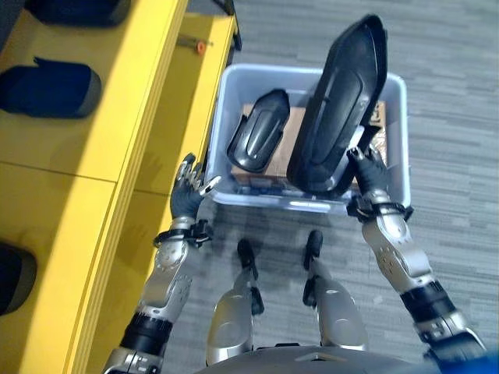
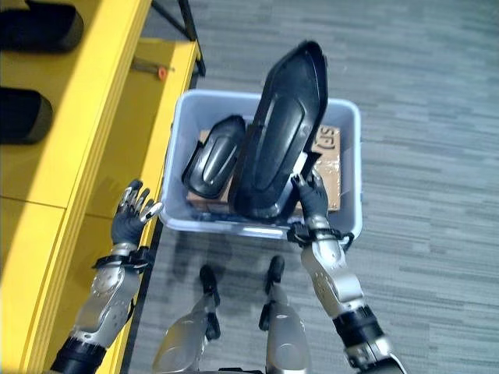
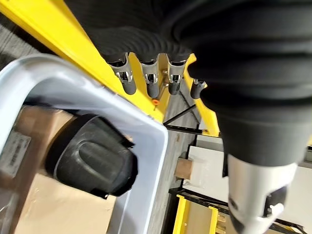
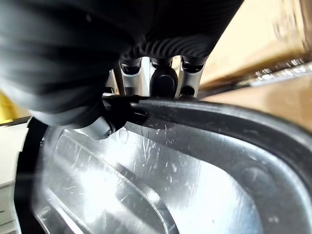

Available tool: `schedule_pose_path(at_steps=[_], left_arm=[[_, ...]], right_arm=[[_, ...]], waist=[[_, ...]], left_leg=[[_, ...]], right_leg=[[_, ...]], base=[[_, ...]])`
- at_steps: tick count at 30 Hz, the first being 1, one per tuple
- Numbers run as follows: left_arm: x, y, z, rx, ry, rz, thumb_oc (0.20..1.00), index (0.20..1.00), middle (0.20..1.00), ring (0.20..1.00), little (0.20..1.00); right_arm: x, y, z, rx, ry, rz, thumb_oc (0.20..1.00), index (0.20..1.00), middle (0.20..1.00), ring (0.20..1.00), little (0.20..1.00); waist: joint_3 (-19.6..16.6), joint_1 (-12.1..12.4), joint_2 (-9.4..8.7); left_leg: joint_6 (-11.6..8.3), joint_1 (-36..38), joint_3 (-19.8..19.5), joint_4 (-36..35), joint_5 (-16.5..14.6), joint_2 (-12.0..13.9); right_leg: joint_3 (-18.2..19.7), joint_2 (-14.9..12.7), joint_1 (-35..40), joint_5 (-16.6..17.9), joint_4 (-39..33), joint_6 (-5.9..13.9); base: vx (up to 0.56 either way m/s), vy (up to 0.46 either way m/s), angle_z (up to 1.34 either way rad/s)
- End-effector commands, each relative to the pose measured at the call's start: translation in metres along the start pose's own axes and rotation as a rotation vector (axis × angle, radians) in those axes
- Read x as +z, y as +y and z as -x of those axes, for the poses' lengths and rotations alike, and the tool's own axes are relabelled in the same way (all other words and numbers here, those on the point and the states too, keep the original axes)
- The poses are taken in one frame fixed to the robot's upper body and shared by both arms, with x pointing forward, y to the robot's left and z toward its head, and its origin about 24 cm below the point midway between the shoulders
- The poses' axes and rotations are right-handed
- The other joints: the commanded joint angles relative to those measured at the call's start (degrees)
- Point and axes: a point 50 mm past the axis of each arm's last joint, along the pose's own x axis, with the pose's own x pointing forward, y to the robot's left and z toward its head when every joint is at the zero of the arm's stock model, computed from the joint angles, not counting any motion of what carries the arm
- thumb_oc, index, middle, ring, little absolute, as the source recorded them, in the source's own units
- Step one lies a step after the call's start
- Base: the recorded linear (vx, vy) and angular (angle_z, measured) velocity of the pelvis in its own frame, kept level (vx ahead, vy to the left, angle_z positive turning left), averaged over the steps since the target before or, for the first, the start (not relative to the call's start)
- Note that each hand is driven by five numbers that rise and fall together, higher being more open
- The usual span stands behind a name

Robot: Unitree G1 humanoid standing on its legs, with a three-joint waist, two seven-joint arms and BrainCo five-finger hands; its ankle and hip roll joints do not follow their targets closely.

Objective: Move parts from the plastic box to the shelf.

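Note:
A long black moulded part (image 1: 339,109) stands nearly upright over the translucent plastic box (image 1: 265,204). My right hand (image 1: 370,175) grips its lower edge, and the fingers (image 4: 163,80) curl over the part's rim (image 4: 195,161). A smaller black part (image 1: 257,140) leans inside the box against cardboard (image 1: 290,144). My left hand (image 1: 187,195) hovers at the box's near left corner beside the yellow shelf (image 1: 117,117), with its fingers (image 3: 151,80) relaxed and holding nothing. The smaller part (image 3: 92,163) also lies past that hand.
Dark parts (image 1: 47,89) lie on the yellow shelf, with another (image 1: 15,276) nearer me. A small orange fitting (image 1: 200,47) sits on a lower shelf board. Grey carpet surrounds the box on the right and front.

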Motion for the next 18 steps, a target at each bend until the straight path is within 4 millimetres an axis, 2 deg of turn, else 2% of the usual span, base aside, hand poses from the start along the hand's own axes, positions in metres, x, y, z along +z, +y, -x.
schedule_pose_path(at_steps=[1,6,14,18], left_arm=[[0.008,0.008,0.004,-0.040,-0.043,-0.059,1.000,1.000,1.000,1.000,1.000],[-0.002,0.019,0.016,-0.011,0.001,-0.055,1.000,1.000,1.000,1.000,1.000],[-0.017,0.024,0.031,0.024,0.071,-0.031,1.000,1.000,1.000,1.000,1.000],[-0.021,0.025,0.033,0.040,0.085,-0.019,1.000,1.000,1.000,1.000,1.000]], right_arm=[[0.026,-0.008,0.003,0.054,-0.121,0.020,0.200,0.200,0.200,0.200,0.200],[0.018,-0.027,0.020,0.015,-0.071,0.025,0.200,0.200,0.200,0.200,0.200],[0.004,-0.039,0.034,-0.031,-0.005,-0.017,0.200,0.200,0.200,0.200,0.200],[0.001,-0.038,0.036,-0.038,0.008,-0.050,0.200,0.200,0.200,0.200,0.200]], waist=[[-6.2,0.2,-0.12],[-9.5,-0.2,0.12],[-12.8,-0.1,0.21],[-13.8,0.0,0.28]], left_leg=[[-4.28,4.2,-1.2,0.4,0.0,4.2],[-4.46,6.5,-1.2,0.4,0.4,5.0],[-4.49,9.9,-1.1,0.4,0.7,5.9],[-4.71,10.2,-1.3,0.4,1.3,6.3]], right_leg=[[0.5,-3.2,3.5,-5.8,4.4,6.39],[0.1,-2.3,6.3,-6.8,4.0,5.98],[0.5,-0.8,9.9,-8.3,4.0,5.21],[0.2,-0.3,10.5,-8.5,3.6,5.01]], base=[[0.04,-0.057,-0.08],[0.02,-0.042,-0.01],[-0.02,-0.048,-0.01],[-0.04,-0.042,0.00]])
